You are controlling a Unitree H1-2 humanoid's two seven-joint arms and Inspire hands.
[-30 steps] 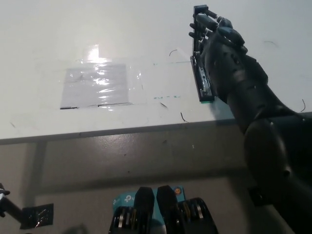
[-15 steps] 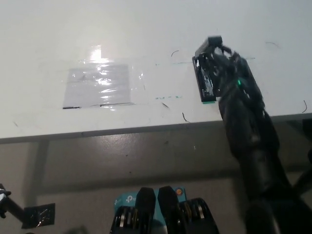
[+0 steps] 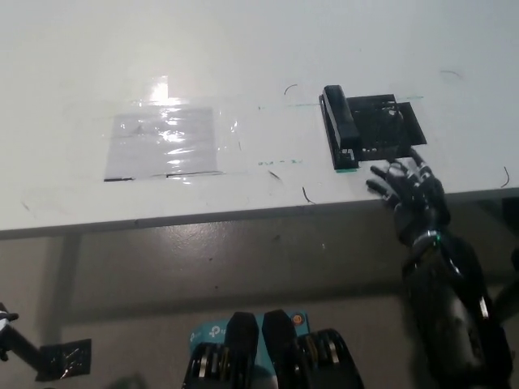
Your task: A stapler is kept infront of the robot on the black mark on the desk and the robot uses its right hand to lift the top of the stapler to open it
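stapler (image 3: 341,127) blurred, right hand (image 3: 411,193) apart

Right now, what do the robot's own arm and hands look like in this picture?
The right hand is black, with slim segmented fingers that catch pale glints. Behind it the right arm is glossy black, built of rounded shell segments, with a small green light at the wrist. Of the black left hand, only a sliver shows at the lower left edge, too little to describe.
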